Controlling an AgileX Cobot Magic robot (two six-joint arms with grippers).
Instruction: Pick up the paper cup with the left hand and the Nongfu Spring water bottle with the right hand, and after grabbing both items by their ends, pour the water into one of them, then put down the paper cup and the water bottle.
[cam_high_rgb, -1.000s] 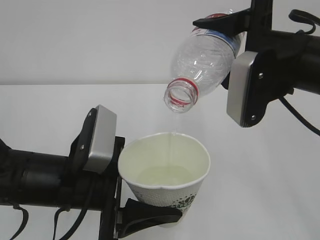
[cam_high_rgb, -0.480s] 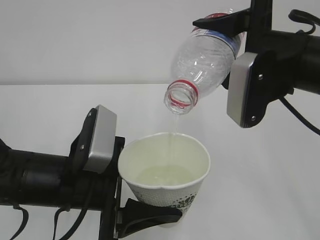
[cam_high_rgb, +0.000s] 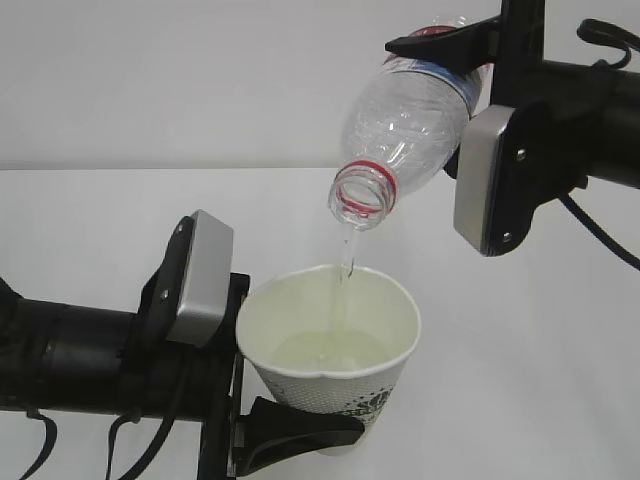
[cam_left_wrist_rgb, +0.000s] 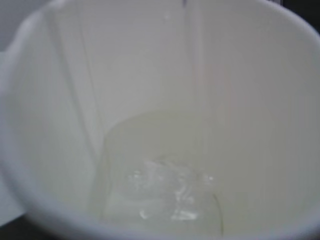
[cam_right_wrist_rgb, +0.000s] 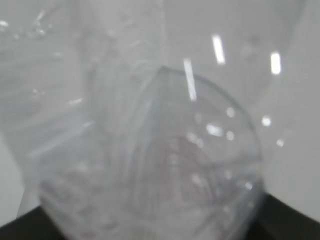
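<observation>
The white paper cup (cam_high_rgb: 335, 345) is held upright low in the exterior view, with my left gripper (cam_high_rgb: 318, 412) shut round its lower part; one black finger (cam_high_rgb: 300, 428) shows in front. Above it the clear Nongfu Spring water bottle (cam_high_rgb: 405, 115) tilts mouth-down to the left, my right gripper (cam_high_rgb: 450, 55) shut on its base end. A thin stream of water (cam_high_rgb: 346, 262) falls from the red-ringed mouth into a pale pool (cam_high_rgb: 330, 352). The left wrist view is filled by the cup's inside (cam_left_wrist_rgb: 75, 125) and rippling water (cam_left_wrist_rgb: 162, 192). The right wrist view shows only the blurred bottle (cam_right_wrist_rgb: 165, 150).
The white table (cam_high_rgb: 530, 400) lies under both arms, with a plain white wall behind. Grey plates sit on the left wrist (cam_high_rgb: 200, 280) and the right wrist (cam_high_rgb: 490, 180). A black cable (cam_high_rgb: 600, 238) trails from the right arm.
The stream from the bottle mouth has grown thicker and plainer. Both arms, the cup and the bottle keep their places.
</observation>
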